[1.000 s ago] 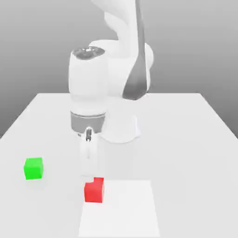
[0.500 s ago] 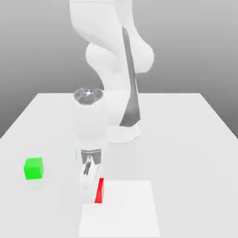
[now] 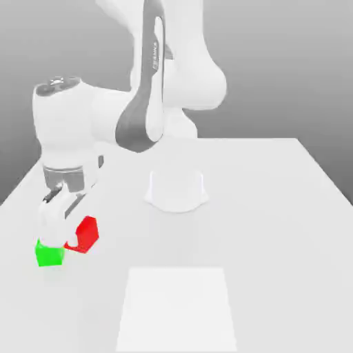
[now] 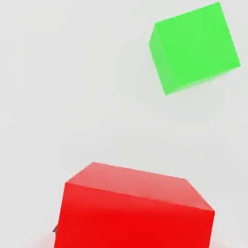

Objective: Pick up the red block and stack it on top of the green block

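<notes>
Carry stage: gripper (image 3: 61,241) clamped on red block (image 3: 85,235), aloft. Next: shift over green block (image 3: 49,254), align, lower.

White square patch (image 3: 177,310) lying flat on a pale tabletop (image 3: 276,227), shaded gray backdrop (image 3: 276,69) behind

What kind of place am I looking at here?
Most likely a computer-made practice scene for a robot, not a real room: a plain pale table, a white robot arm, and two simple blocks, one red, one green.
</notes>
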